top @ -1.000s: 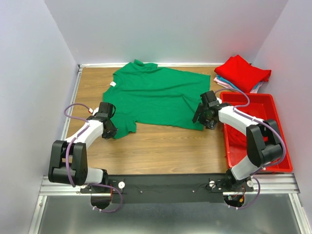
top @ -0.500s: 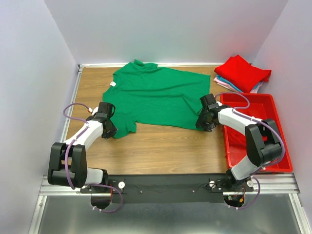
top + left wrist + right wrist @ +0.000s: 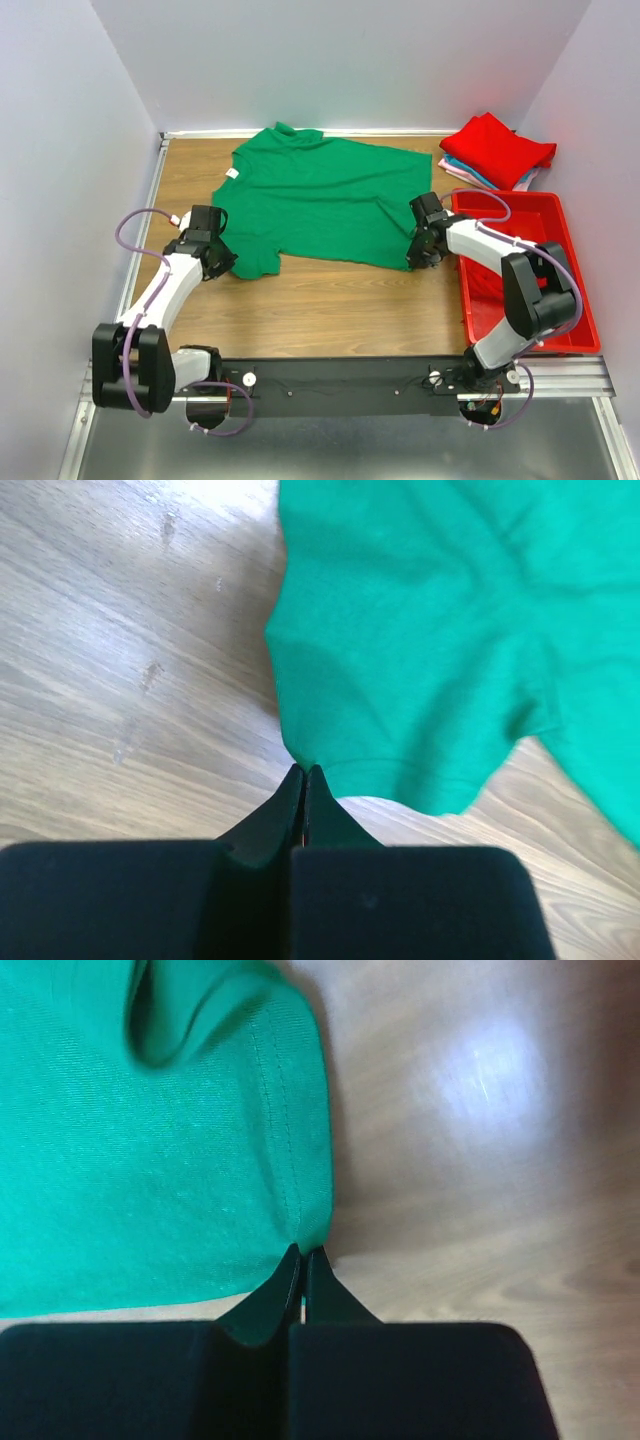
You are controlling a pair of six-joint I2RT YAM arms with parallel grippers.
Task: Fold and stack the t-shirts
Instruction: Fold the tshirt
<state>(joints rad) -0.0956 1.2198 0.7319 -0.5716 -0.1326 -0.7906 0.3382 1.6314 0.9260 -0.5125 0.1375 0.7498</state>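
Note:
A bright green t-shirt (image 3: pixel 320 200) lies spread on the wooden table, its white neck label at the left. My left gripper (image 3: pixel 222 262) is shut on the shirt's near left corner (image 3: pixel 305 765). My right gripper (image 3: pixel 415 258) is shut on the near right corner of the green t-shirt (image 3: pixel 305 1245), jaws pinched on the hem. At the back right, folded t-shirts (image 3: pixel 497 150) sit in a stack with a red one on top and pink and light blue beneath.
A red plastic bin (image 3: pixel 535 275) stands at the right, right behind the right arm. White walls close in the table at the left, back and right. Bare wood (image 3: pixel 340 310) runs between the shirt and the arm bases.
The right gripper came down onto the shirt's near right corner and shut on it. The left gripper, still shut on its corner, rose a little.

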